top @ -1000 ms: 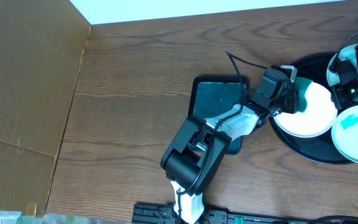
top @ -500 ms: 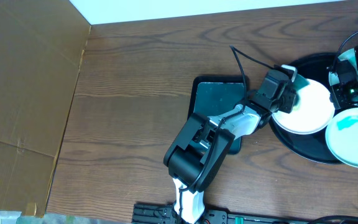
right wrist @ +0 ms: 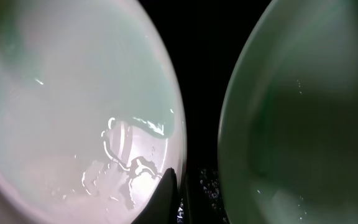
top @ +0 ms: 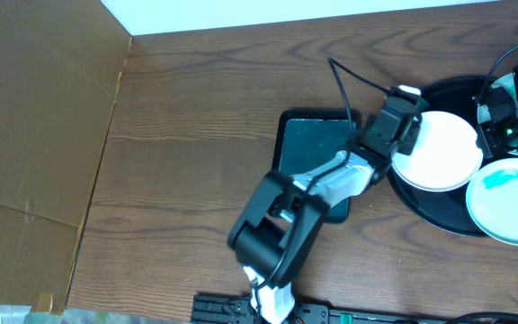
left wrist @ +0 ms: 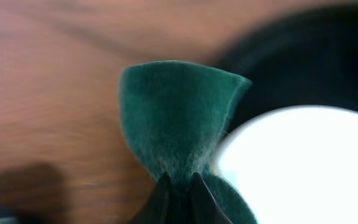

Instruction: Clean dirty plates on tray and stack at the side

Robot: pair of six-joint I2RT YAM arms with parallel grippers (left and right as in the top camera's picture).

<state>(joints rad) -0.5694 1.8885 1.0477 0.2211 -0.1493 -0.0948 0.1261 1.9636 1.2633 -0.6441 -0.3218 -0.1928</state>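
Note:
The round black tray (top: pixel 448 219) sits at the right edge with the plates on it. My left gripper (top: pixel 401 126) (left wrist: pixel 179 182) is shut on a folded green cloth (left wrist: pixel 176 118), which hangs at the left rim of a white plate (top: pixel 439 151) (left wrist: pixel 297 168). A second plate (top: pixel 509 202) with a teal smear lies in front of it. My right gripper (top: pixel 502 135) (right wrist: pixel 179 193) is shut on the rim of a pale plate (right wrist: pixel 73 93). A greenish plate (right wrist: pixel 303 124) lies beside it across a strip of tray. A third plate (top: pixel 508 79) is mostly hidden behind the right arm.
A smaller rectangular dark tray (top: pixel 313 144) lies left of the round one, partly under my left arm. A black cable (top: pixel 347 85) loops above it. Brown cardboard (top: pixel 43 135) covers the table's left side.
My left gripper has carried the cloth from the white plate's face toward its far left rim. The smeared plate has slid a little to the left.

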